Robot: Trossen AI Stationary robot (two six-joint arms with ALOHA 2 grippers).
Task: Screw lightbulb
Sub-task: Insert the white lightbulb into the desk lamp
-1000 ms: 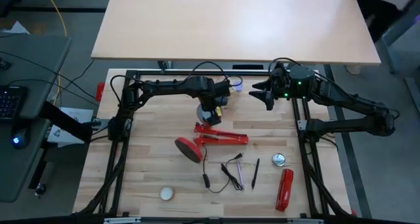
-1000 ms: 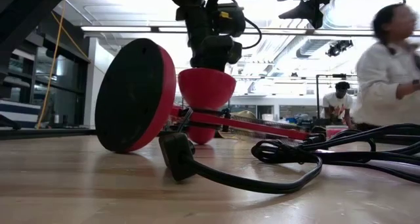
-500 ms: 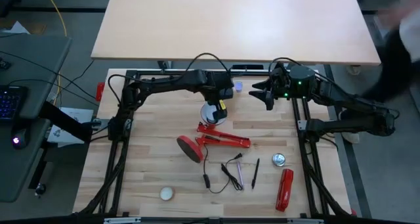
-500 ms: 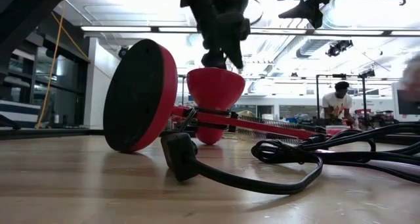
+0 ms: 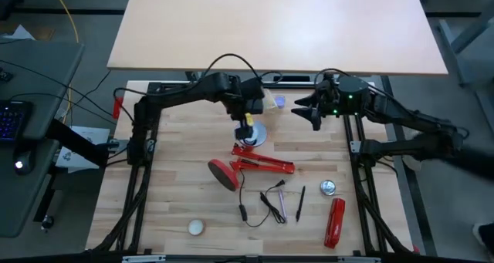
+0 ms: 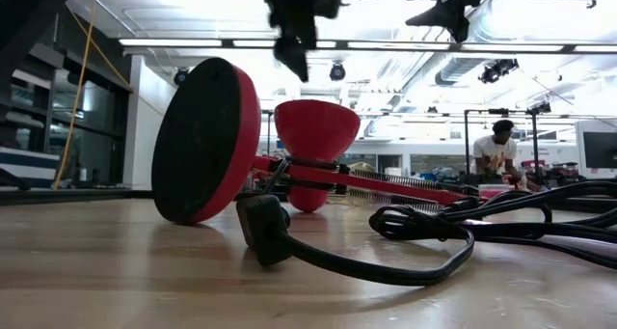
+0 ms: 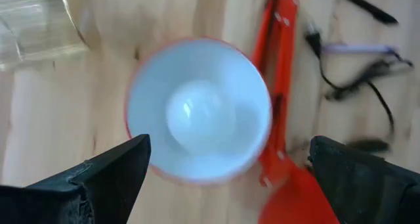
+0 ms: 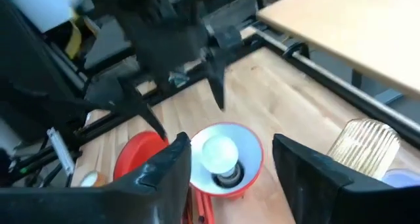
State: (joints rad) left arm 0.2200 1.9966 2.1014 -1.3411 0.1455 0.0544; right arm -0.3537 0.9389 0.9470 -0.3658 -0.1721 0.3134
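Two arms: left one at work over the lamp, right one waiting at the table's far right side.
Left gripper [image 5: 248,123]: fingers spread wide, holding nothing, hovering above the shade.
Lightbulb [image 7: 200,116]: directly below the left gripper, seated in the red lamp's shade [image 7: 246,96], untouched.
Right gripper [image 5: 309,111]: raised, fingers partly apart and empty, lightbulb well off to its side.
Lamp base [image 6: 204,141]: tipped on edge, nearer the table's front than the left gripper.
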